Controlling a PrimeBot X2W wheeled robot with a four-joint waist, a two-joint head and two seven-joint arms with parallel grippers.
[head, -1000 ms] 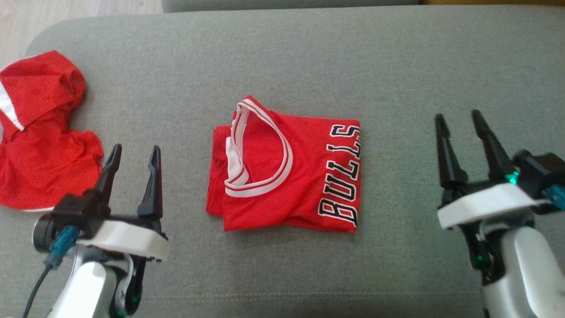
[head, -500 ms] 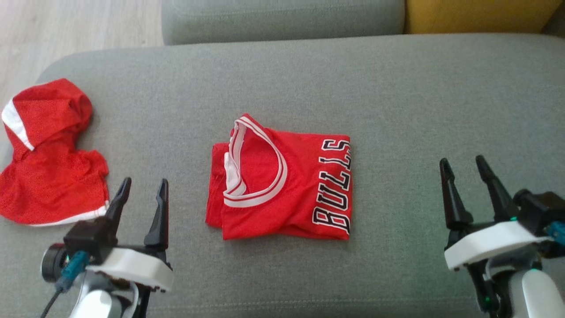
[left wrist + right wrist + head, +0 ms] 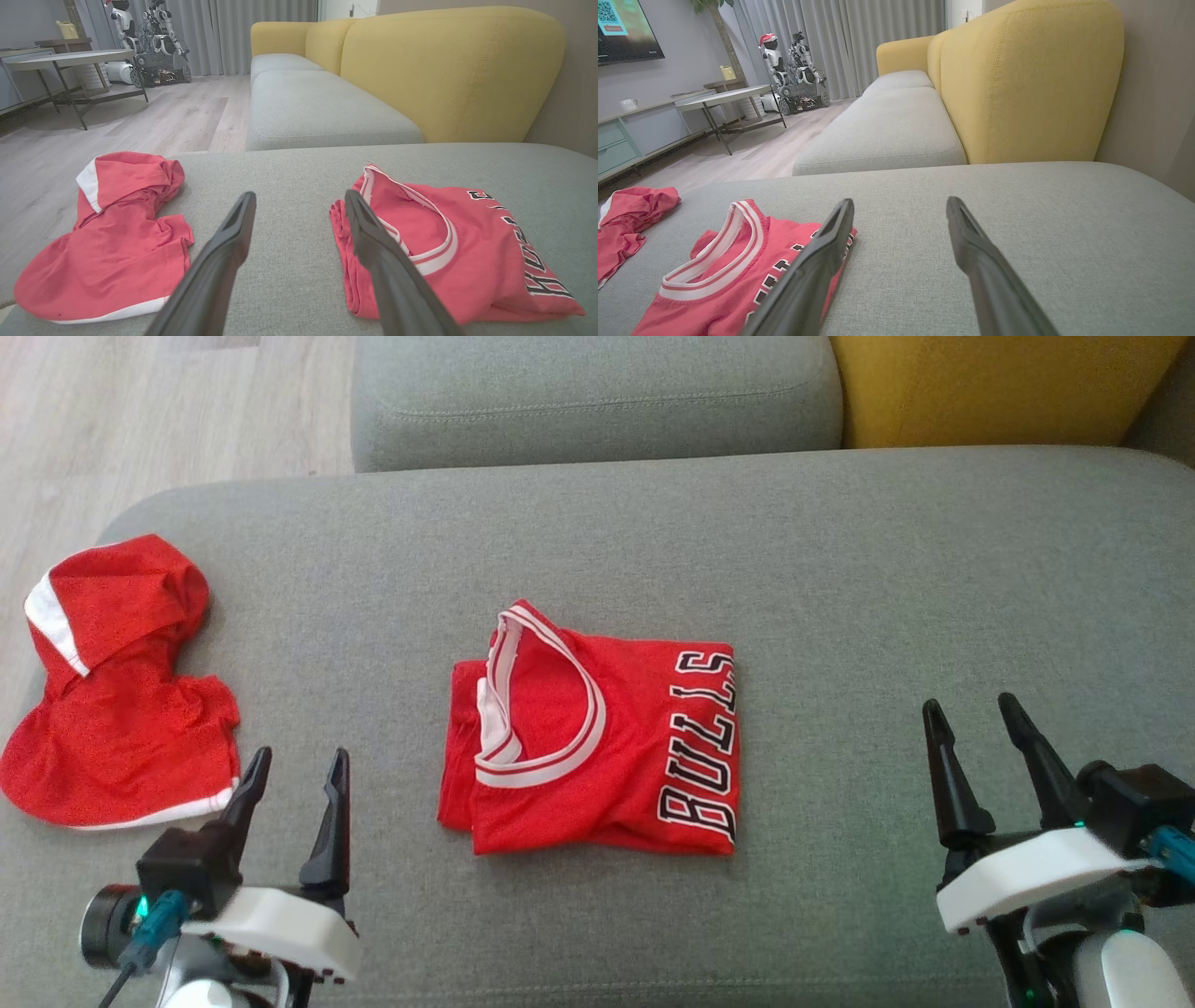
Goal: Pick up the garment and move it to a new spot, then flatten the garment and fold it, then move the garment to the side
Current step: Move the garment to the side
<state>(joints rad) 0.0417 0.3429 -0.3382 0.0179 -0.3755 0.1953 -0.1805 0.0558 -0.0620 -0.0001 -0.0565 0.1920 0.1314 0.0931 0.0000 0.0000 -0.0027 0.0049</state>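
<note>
The grey sofa seat [image 3: 840, 569] holds a folded red jersey [image 3: 607, 756] mid-cushion — a crumpled red garment [image 3: 112, 728] at left.

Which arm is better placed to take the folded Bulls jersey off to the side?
Probably left. The left gripper, open, sits nearer the folded jersey than the right gripper, also open, which has a wider strip of bare cushion between. A crumpled red garment lies beside the left gripper.
</note>
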